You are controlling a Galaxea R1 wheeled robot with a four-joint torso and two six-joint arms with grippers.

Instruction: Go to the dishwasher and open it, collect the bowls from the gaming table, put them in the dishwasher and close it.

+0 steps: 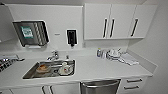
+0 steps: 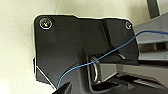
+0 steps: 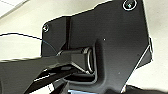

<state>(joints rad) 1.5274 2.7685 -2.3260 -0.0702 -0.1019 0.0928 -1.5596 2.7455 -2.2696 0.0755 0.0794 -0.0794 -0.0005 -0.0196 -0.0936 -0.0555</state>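
The dishwasher [image 1: 100, 87] sits under the white counter, right of the sink, its brushed steel front showing at the lower edge of the head view. Its door looks shut, with a bar handle along the upper edge. The gaming table and the bowls on it are out of view. In the left wrist view and the right wrist view the dark wrist plates and jointed bars stand over a pale floor.
A steel sink [image 1: 50, 69] in the white counter [image 1: 100, 68] holds dishes. Stacked crockery and a cloth [image 1: 117, 55] sit at the counter's right end. White wall cabinets [image 1: 117, 21] hang above, drawers [image 1: 133, 83] right of the dishwasher. A wall closes the right side.
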